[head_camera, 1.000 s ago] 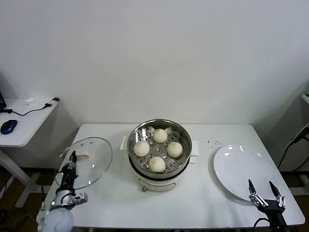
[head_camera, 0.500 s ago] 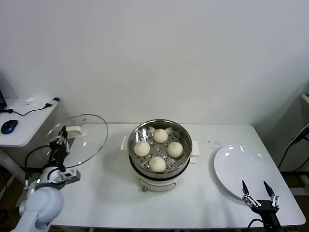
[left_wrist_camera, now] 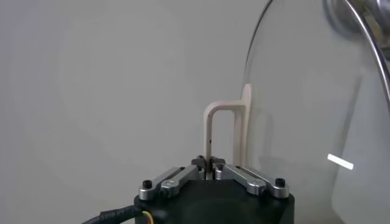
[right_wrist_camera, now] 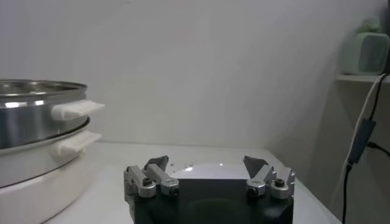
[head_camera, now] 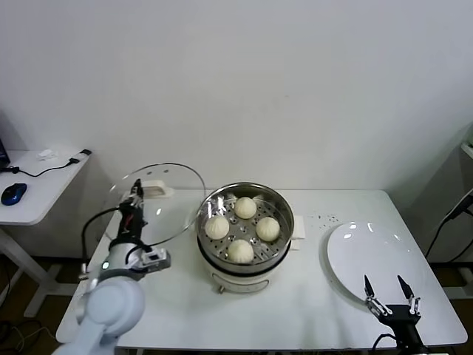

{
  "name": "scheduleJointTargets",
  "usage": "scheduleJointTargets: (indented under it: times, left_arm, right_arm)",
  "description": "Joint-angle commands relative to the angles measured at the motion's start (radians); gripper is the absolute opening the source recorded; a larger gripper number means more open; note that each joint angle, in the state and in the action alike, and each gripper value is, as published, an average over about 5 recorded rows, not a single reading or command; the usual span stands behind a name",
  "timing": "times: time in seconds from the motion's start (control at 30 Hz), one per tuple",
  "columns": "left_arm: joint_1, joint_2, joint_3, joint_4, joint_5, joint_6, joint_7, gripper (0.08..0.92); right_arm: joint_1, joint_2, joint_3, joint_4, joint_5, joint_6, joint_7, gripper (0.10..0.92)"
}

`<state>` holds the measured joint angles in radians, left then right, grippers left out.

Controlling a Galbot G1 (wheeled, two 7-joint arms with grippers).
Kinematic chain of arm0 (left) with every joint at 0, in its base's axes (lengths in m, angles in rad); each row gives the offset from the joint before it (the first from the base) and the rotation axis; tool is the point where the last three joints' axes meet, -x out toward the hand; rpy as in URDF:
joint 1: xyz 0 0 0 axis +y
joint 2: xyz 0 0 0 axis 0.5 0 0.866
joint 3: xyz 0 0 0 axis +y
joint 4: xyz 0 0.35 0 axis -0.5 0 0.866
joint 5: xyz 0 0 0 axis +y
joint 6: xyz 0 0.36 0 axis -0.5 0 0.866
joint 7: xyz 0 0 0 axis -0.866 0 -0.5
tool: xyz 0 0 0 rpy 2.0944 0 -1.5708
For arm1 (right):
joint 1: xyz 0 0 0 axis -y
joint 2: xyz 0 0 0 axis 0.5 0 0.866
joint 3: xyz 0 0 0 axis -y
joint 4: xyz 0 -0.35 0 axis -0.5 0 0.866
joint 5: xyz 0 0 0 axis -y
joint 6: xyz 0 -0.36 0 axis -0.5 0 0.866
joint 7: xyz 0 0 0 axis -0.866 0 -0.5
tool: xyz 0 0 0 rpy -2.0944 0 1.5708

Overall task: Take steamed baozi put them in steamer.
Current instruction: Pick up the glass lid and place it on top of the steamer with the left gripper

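Four cream-white baozi (head_camera: 243, 228) lie in the shiny steel steamer (head_camera: 281, 205) on its cream pot base at the table's middle. My left gripper (head_camera: 135, 198) is shut on the cream handle (left_wrist_camera: 224, 133) of the round glass lid (head_camera: 157, 205) and holds the lid tilted in the air, just left of the steamer. The lid's glass (left_wrist_camera: 304, 122) fills one side of the left wrist view. My right gripper (head_camera: 387, 291) is open and empty, low at the table's front right, near the white plate (head_camera: 368, 259). The steamer's side (right_wrist_camera: 36, 115) shows in the right wrist view.
A side desk (head_camera: 33, 194) with a blue mouse (head_camera: 12, 193) and a cable stands at the far left. A white wall runs behind the table. The plate also shows just beyond my right gripper (right_wrist_camera: 207, 171) in the right wrist view.
My left gripper has lifted the glass lid off the table's left side and carried it up and right, close to the steamer. My right gripper has drifted slightly left.
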<state>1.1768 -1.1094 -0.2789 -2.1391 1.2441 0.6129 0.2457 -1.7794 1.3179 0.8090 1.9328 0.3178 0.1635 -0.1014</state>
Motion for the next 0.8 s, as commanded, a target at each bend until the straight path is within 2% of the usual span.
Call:
scheduleJointTargets:
  times: [0.03,0.4,0.8]
  left_arm:
    - [-0.105,-0.157,0.264,0.015,0.190,0.087,0.084,0.143]
    - [-0.119,-0.322,0.361,0.096,0.334,0.087,0.104,0.143]
    - [-0.112,-0.480,0.406,0.181,0.426,0.092,0.116,0.143]
  right_arm:
    - [-0.004,0.006,0.008,0.006,-0.015,0.001,0.004,0.823]
    - [-0.006,0.008,0.028,-0.011,-0.001,0.007,0.004,0.823]
    - [-0.005,0.006,0.032,-0.018,0.009,0.015,0.001,0.823]
